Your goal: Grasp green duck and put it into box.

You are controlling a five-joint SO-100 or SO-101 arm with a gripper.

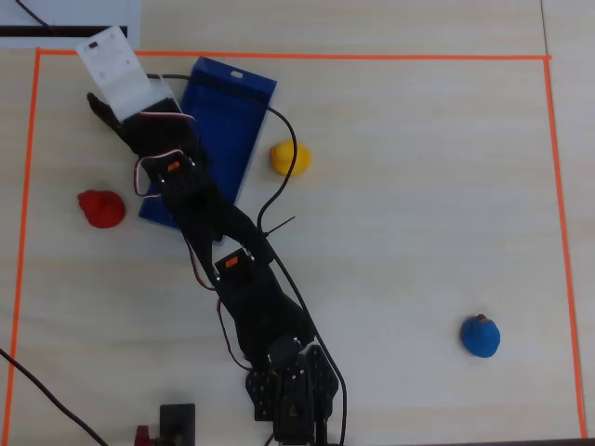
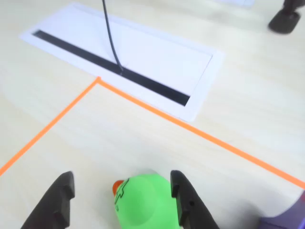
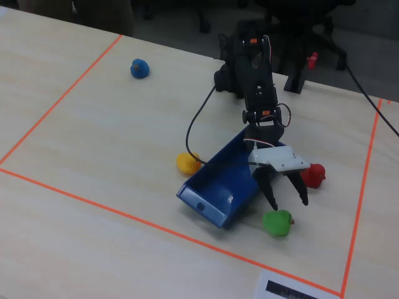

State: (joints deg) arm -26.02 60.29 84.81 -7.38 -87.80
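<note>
Approach step judged in hand. Gripper (image 3: pixel 288 202) seen wide open, poised above green duck (image 3: pixel 277 222) at lower centre-right of fixed view, nothing gripped. Duck lay on table just beside box (image 3: pixel 212 187). Next needed: descent, closure round duck, lift over box.

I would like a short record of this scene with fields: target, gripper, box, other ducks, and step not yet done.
target: green duck, on the table beside the box
gripper: gripper open, fingers on either side of the duck, not closed on it
box: box, dark blue, nothing seen inside
other ducks: red duck, yellow duck, blue duck, all on the table outside the box
step not yet done: grasp
</note>
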